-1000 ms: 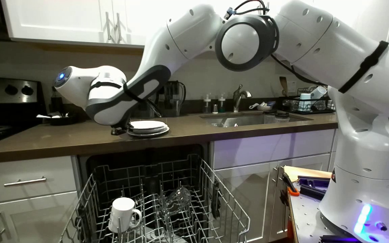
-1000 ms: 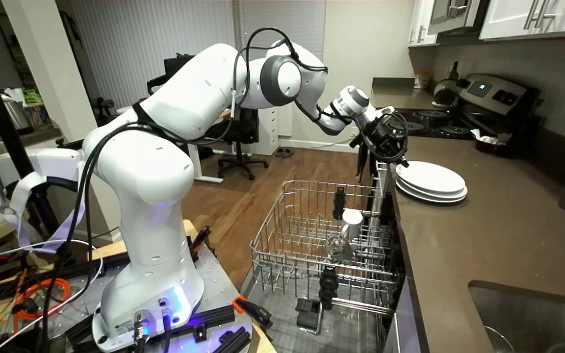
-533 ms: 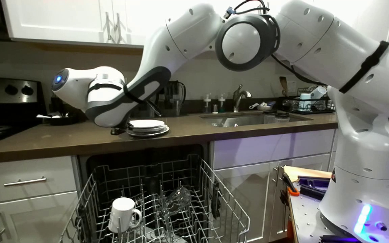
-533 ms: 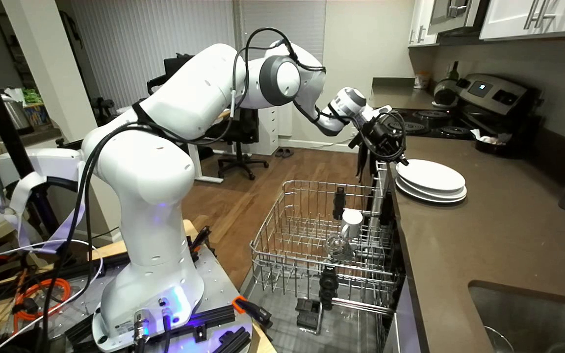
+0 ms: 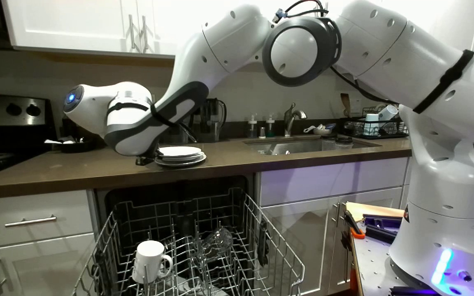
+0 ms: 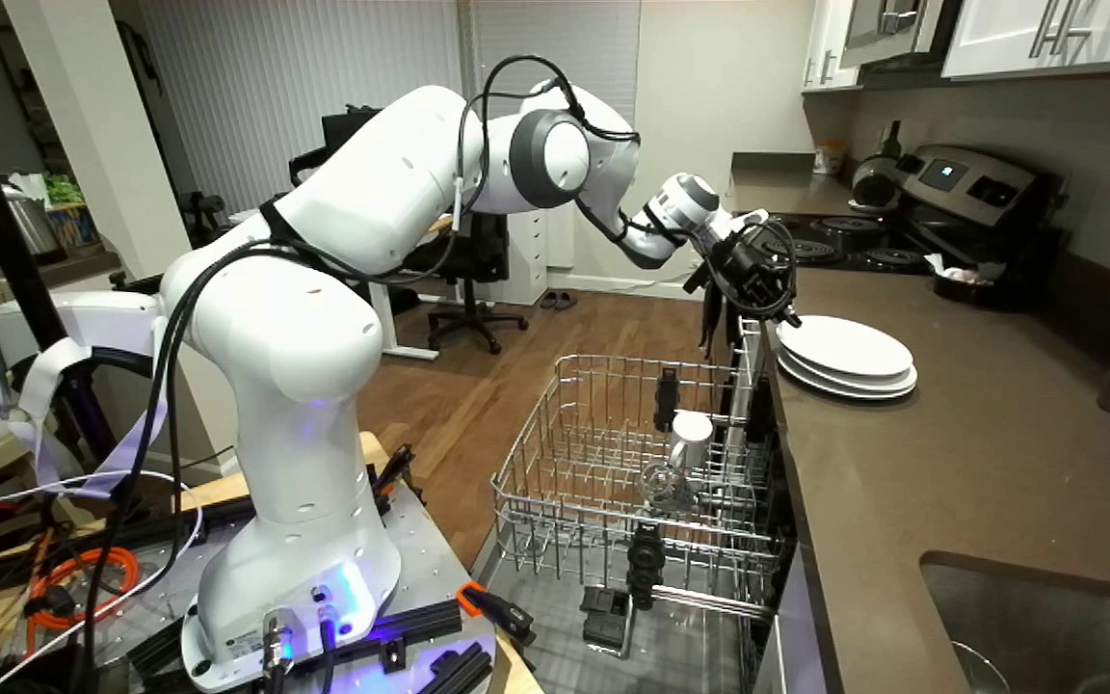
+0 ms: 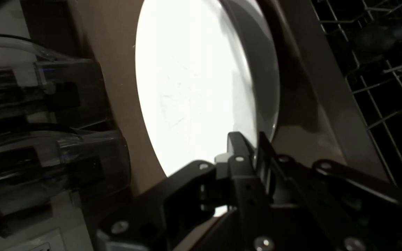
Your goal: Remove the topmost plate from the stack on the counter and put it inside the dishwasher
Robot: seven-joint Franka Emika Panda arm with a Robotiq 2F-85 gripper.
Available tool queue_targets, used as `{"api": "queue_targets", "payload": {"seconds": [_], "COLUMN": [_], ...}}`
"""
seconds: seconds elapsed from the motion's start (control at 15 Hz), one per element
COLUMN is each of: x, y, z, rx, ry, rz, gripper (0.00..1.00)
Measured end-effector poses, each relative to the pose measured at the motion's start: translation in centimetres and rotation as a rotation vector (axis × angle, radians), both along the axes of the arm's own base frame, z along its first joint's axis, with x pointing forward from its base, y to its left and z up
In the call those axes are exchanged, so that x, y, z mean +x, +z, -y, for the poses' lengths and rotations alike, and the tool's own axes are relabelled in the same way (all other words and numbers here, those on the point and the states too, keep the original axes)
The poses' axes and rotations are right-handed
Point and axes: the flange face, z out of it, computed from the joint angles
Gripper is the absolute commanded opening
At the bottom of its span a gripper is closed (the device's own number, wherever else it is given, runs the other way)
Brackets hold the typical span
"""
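Observation:
The topmost plate (image 5: 179, 151) is white and round, lying on the stack (image 6: 854, 390) of white plates on the brown counter (image 6: 960, 463). My gripper (image 6: 793, 318) is at the stack's edge, away from the sink. In the wrist view the gripper (image 7: 251, 137) has its black fingers close together, one on each side of the top plate's rim (image 7: 194, 87). It looks shut on that rim, with the plate slightly tilted above the lower plates (image 7: 265, 69). The contact is partly hidden by the fingers. The dishwasher (image 5: 220, 187) stands open below, its wire rack pulled out.
A white mug (image 5: 148, 261) and a clear glass (image 5: 219, 242) sit in the rack. Clear pitchers (image 7: 82, 167) stand behind the plates. The sink (image 6: 998, 598) lies farther along the counter, and a stove (image 6: 854, 236) is at the other end.
My gripper and the top plate's near rim rose very slightly, then dipped a little. The lower plates, mug and glass stay where they were.

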Motion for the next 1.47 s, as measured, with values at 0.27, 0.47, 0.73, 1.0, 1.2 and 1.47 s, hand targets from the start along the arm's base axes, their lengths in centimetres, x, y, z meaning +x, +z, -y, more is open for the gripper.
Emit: {"api": "queue_targets", "payload": {"seconds": [0.27,0.47,0.73,1.0,1.2,1.47], "x": [-0.08,-0.11,-0.14,-0.16,-0.17,-0.19], "y": [-0.15,-0.22,-0.28,-0.33,-0.37,-0.42], "z": [-0.01,-0.02,-0.02,-0.01,-0.01,-0.01], "rx": [0.0,0.0,0.002,0.004,0.005,0.006], "ry": [-0.001,-0.002,-0.004,-0.005,-0.005,-0.006], "rz": [-0.004,-0.006,-0.008,-0.009,-0.01,-0.012], "gripper": [0.07,0.07,0.07,0.11,0.08,0.09]}}
